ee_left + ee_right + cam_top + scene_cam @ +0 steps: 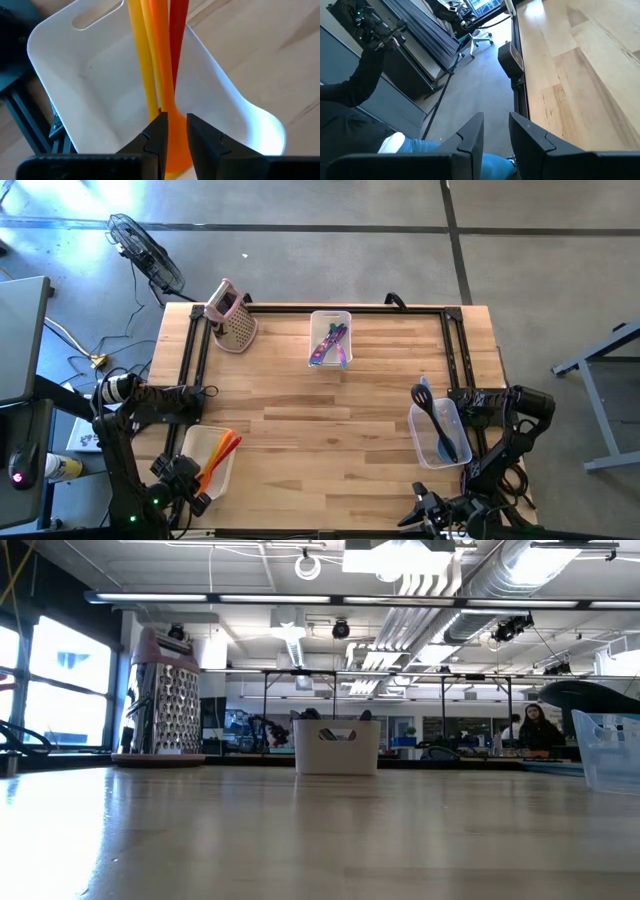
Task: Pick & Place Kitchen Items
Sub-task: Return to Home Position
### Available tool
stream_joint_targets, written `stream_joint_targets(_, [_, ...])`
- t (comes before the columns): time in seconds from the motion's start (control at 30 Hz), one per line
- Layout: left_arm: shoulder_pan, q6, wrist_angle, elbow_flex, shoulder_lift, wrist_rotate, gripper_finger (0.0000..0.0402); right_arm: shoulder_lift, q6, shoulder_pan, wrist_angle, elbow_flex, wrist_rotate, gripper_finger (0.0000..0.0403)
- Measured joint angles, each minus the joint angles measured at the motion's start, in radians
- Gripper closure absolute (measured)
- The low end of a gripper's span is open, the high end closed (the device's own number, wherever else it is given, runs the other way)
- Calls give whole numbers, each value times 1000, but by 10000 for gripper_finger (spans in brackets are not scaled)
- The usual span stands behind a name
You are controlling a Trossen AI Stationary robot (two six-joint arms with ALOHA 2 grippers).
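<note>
A white bin (198, 446) at the table's near left holds an orange utensil (160, 60), a yellow one (140, 50) and a red one (179, 30). Their handles lean out over the bin's far rim. My left gripper (177, 122) is at the bin's near end (195, 488), part open over the orange utensil. My right gripper (496, 125) hangs off the table's near right edge (428, 508), empty, with a narrow gap between its fingers. A clear bin (440, 442) holds a black spatula (432, 412) and a blue utensil (446, 448). My left gripper has its two fingers parted over the orange utensil, where the slim handle widens into the head (176, 131). The fingers come from the table's near side, slanting down toward the bin, and are above the utensil. The utensil lies in the bin with its handle over the far rim.
A third bin (330, 330) at the far middle holds purple, blue and green utensils; it also shows in the low view (336, 745). A pink box grater (232, 318) stands at the far left. A person sits beyond the table (530, 725).
</note>
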Motion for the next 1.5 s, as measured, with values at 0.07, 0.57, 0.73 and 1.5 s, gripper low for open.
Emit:
stream_joint_targets(0.07, [0, 0, 6, 0, 0, -5, 334, 0, 0, 0, 0, 0, 0, 319])
stream_joint_targets(0.57, [252, 407, -148, 3, -82, -468, 333, -67, -362, -46, 143, 0, 57, 319])
stream_joint_targets(0.73, [442, 767, -150, 4, -158, -715, 351, -224, -683, -132, 151, 0, 104, 345])
stream_joint_targets(1.5, [675, 1278, 119, -456, -969, -698, 401, -1178, -897, -858, -579, -300, -609, 399])
